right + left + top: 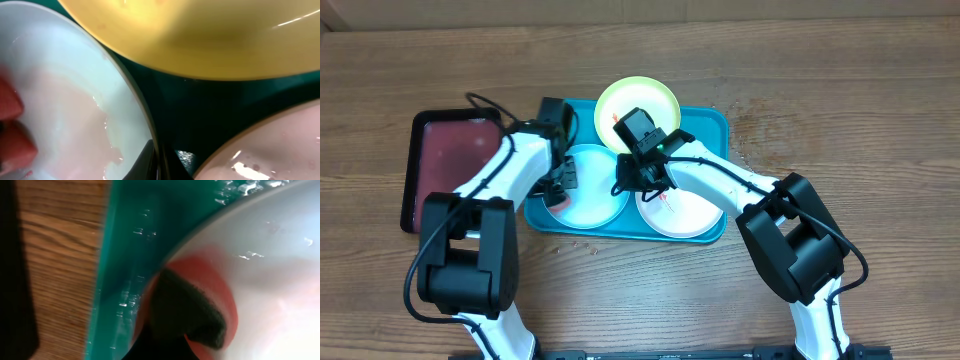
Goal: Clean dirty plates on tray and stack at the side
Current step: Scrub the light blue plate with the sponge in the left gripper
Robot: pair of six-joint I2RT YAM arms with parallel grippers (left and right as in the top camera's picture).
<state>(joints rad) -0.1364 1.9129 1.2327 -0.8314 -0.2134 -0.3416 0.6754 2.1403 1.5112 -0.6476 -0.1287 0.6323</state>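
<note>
The turquoise tray [705, 125] holds three plates. The yellow-green plate [650, 100] is at the back, the light blue plate [595, 200] at front left, and the white plate [685, 215], with red smears, at front right. My left gripper [560, 185] is low over the blue plate's left side, shut on a red sponge with a dark pad [185, 310] that presses on the plate [270, 255]. My right gripper [632, 180] pinches the blue plate's right rim [159, 162], one finger inside and one outside. The yellow-green plate [200, 35] and white plate [270, 145] lie close by.
A smaller dark red tray with a black rim [455, 170] lies left of the turquoise tray, under the left arm. Bare wooden table [840, 100] surrounds both trays. Small droplets speckle the wood right of the tray.
</note>
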